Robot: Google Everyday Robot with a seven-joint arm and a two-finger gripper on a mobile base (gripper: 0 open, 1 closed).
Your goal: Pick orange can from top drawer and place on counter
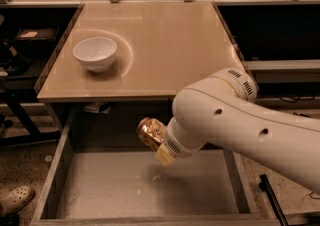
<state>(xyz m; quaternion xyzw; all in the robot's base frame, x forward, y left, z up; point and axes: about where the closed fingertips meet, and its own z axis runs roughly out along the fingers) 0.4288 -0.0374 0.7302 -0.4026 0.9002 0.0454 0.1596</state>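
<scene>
With my claw clamped on the orange can above the top drawer, the table edge just above could knock it loose.

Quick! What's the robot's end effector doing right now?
End effector: closed, holding the can above the open drawer.
</scene>
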